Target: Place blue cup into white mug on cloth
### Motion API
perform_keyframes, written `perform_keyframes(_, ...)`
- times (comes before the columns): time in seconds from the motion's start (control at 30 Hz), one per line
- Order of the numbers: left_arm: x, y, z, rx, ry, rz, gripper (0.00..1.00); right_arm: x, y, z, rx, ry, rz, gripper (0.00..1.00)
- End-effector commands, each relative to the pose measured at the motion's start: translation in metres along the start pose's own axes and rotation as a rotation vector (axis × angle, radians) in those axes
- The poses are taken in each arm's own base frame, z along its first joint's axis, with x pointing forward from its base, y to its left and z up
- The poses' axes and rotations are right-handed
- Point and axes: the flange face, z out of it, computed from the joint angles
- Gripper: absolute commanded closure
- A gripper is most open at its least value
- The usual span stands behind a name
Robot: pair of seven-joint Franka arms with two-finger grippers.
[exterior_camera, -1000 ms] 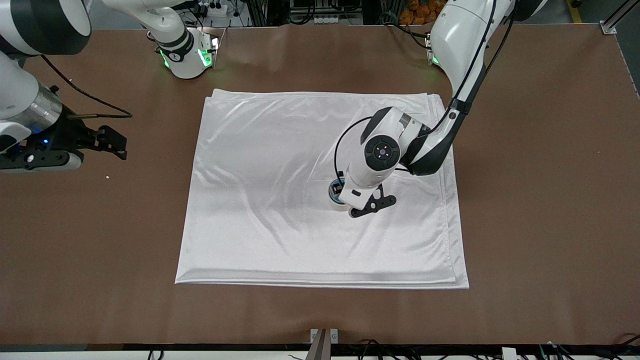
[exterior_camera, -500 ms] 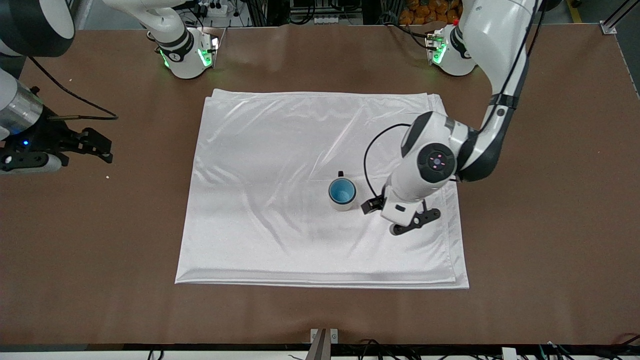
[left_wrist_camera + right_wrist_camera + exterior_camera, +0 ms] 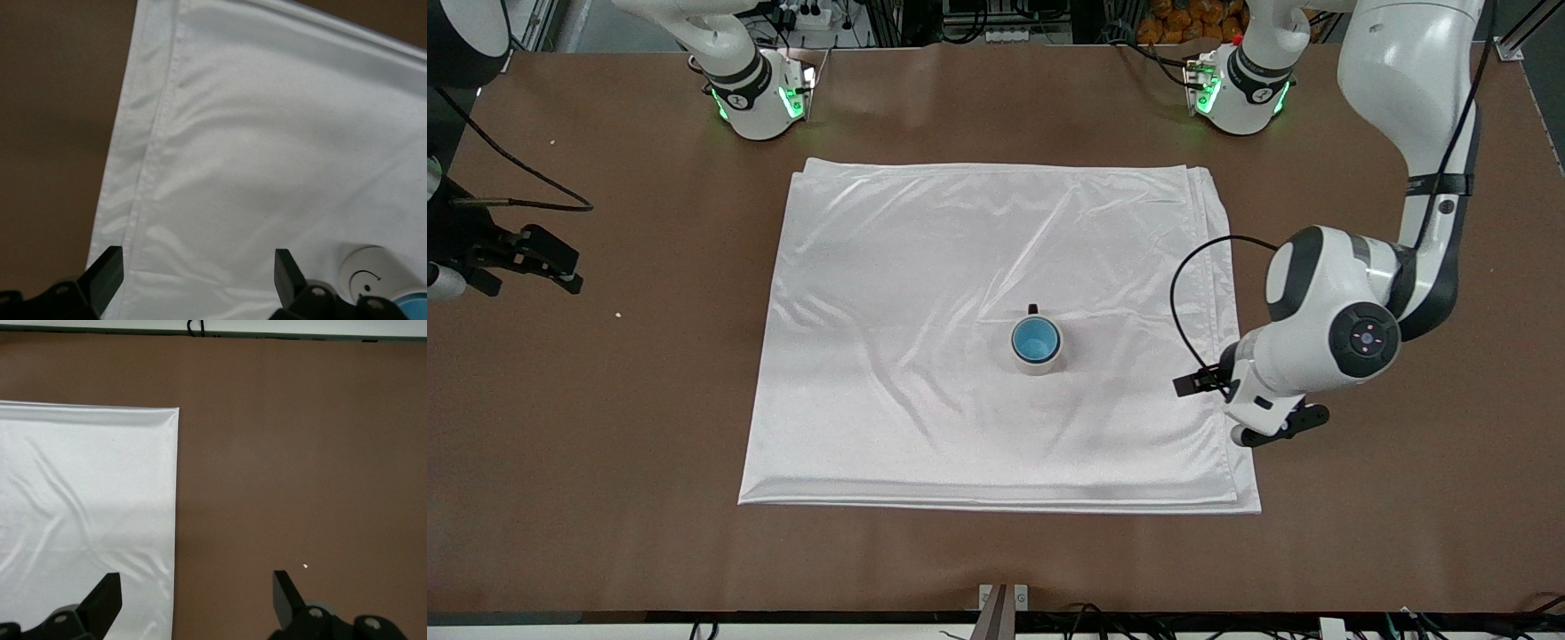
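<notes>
We see the left gripper (image 3: 1249, 413) gone from over the white mug (image 3: 1037, 348) to the cloth (image 3: 889, 267) edge at the left arm's end, jaws now spread empty. That uncovers the blue cup (image 3: 1035, 339) sitting inside the mug. The right gripper (image 3: 525, 267) pulled farther out toward its table end.

White mug (image 3: 373, 277) cut by left wrist view's edge; fingers (image 3: 107, 270) partly cropped
</notes>
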Motion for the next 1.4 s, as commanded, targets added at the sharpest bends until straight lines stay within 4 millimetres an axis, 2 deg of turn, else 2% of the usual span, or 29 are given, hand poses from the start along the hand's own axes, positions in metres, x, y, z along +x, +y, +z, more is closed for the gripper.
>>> perform_keyframes(0.0, 0.008, -0.036, -0.004, 0.014, -0.027, 0.067, 0.00, -0.003, 0.003, -0.014, 0.003, 0.017, 0.002, 0.00)
perform_keyframes(0.13, 0.016, -0.059, -0.008, 0.019, -0.038, 0.071, 0.00, -0.006, 0.003, -0.012, 0.004, -0.009, 0.000, 0.00)
perform_keyframes(0.37, 0.017, -0.087, -0.034, 0.016, -0.046, 0.071, 0.00, -0.008, 0.000, -0.015, 0.005, -0.035, -0.007, 0.00)
perform_keyframes(0.53, 0.007, -0.093, -0.051, 0.028, -0.076, 0.069, 0.00, -0.010, 0.000, -0.015, 0.006, -0.046, -0.007, 0.00)
perform_keyframes(0.6, 0.002, -0.096, -0.065, 0.024, -0.060, 0.068, 0.00, -0.011, 0.000, -0.014, 0.006, -0.055, -0.007, 0.00)
perform_keyframes(0.83, -0.013, -0.124, -0.101, 0.031, -0.083, 0.207, 0.00, -0.013, 0.000, -0.014, 0.030, -0.072, -0.002, 0.00)
perform_keyframes(0.9, -0.021, -0.132, -0.119, 0.049, -0.054, 0.222, 0.00, -0.013, 0.000, -0.014, 0.033, -0.072, -0.003, 0.00)
perform_keyframes(0.97, -0.028, -0.143, -0.129, 0.064, -0.041, 0.219, 0.00, -0.013, 0.000, -0.013, 0.033, -0.075, -0.003, 0.00)
perform_keyframes(1.1, -0.046, -0.141, -0.152, 0.086, -0.002, 0.218, 0.00, -0.013, 0.000, -0.013, 0.033, -0.078, -0.002, 0.00)
perform_keyframes(1.23, -0.066, -0.129, -0.178, 0.143, 0.055, 0.250, 0.00, -0.013, -0.001, -0.014, 0.034, -0.075, -0.009, 0.00)
perform_keyframes(1.37, -0.082, -0.130, -0.200, 0.140, 0.094, 0.253, 0.00, -0.012, -0.001, -0.014, 0.034, -0.074, -0.017, 0.00)
